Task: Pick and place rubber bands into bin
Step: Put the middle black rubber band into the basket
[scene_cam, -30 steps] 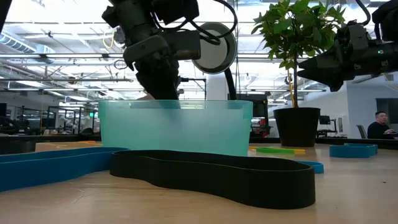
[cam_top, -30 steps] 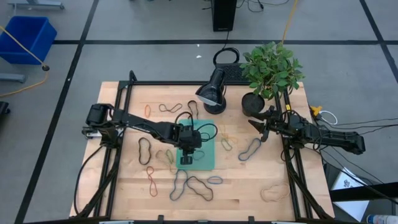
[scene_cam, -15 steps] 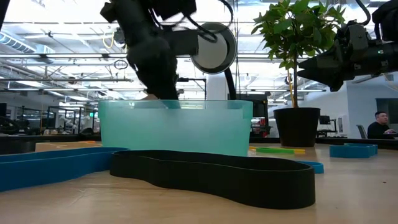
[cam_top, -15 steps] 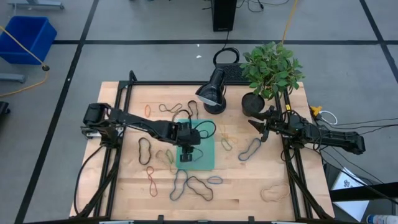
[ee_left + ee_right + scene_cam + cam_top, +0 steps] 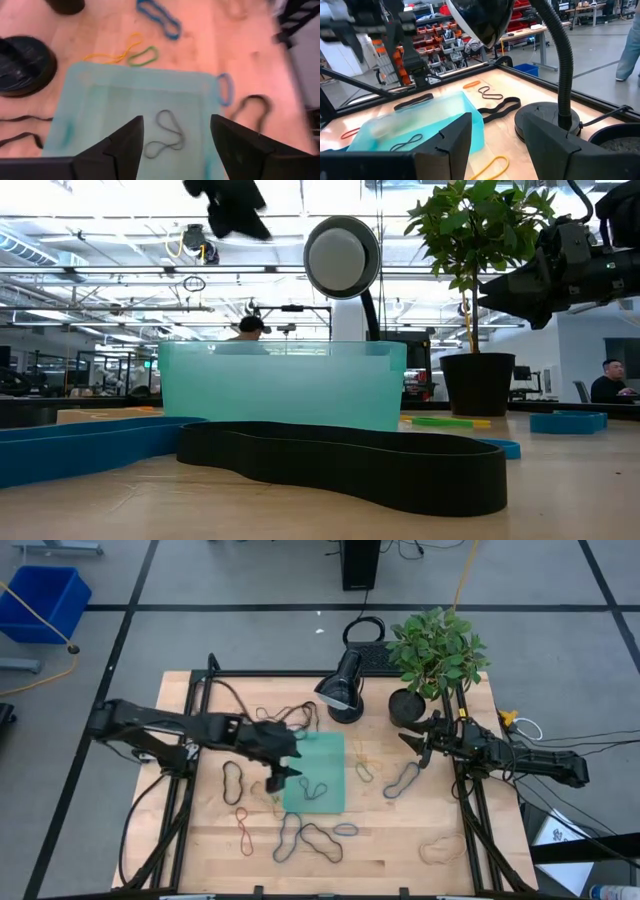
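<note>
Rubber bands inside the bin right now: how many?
1. A single dark rubber band lies on the floor of the bin, toward its front half in the high view. The tray is translucent, so nothing else seems hidden.

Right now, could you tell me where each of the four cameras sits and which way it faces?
High view: overhead, looking straight down on the table; both arms show.
Low view: at tabletop height, facing the bin; the left gripper hangs above.
Left wrist view: above the bin, looking down past open fingers at a rubber band inside.
Right wrist view: past its open fingers toward the lamp and the bin.
All four share the bin.
</note>
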Controlling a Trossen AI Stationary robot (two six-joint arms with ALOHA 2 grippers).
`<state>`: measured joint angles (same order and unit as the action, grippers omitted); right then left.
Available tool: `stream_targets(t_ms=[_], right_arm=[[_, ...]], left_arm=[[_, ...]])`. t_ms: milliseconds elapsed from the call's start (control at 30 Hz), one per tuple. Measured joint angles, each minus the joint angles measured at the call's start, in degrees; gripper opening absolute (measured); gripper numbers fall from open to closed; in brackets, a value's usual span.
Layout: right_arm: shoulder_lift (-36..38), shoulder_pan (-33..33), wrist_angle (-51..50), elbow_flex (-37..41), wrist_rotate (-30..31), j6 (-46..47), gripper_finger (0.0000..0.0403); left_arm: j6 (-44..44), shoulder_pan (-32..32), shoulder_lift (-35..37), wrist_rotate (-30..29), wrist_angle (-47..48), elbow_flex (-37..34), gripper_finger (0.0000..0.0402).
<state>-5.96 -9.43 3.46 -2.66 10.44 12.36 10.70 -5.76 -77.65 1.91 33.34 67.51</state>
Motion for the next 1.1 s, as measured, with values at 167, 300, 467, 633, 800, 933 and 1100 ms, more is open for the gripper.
stream_targets(t_ms=[167, 300, 467, 633, 800, 933, 1100], right_arm=[[-0.04, 0.0, 0.0, 0.0, 0.0, 0.0, 0.0169], [-0.18, 0.0, 0.03, 0.0, 0.02, 0.0, 0.0169], [-0.7, 0.0, 0.11, 0.0, 0.04, -0.02, 0.0169], [-0.87, 0.0, 0.11, 0.0, 0.04, 0.0, 0.0169], [-0.87, 0.0, 0.13, 0.0, 0.04, -0.02, 0.0169], [-0.87, 0.0, 0.13, 0.0, 0.08, 0.0, 0.0169], [-0.87, 0.0, 0.13, 0.0, 0.06, 0.0, 0.0169]], left_arm=[[1.22, -0.09, 5.82, 0.72, 6.04, 0.02, 0.0239], [5.31, -0.11, 8.39, -5.43, 19.88, 0.02, 0.0239], [19.68, 0.03, 8.4, -12.0, 38.57, -0.2, 0.0239], [36.84, 1.22, 7.71, -12.29, 49.57, -3.2, 0.0239], [49.66, 3.0, 8.52, -8.52, 50.41, -10.23, 0.0239], [54.33, 3.41, 8.57, -4.86, 45.4, -16.29, 0.0239], [58.2, 3.45, 8.55, -4.46, 36.81, -22.97, 0.0239]])
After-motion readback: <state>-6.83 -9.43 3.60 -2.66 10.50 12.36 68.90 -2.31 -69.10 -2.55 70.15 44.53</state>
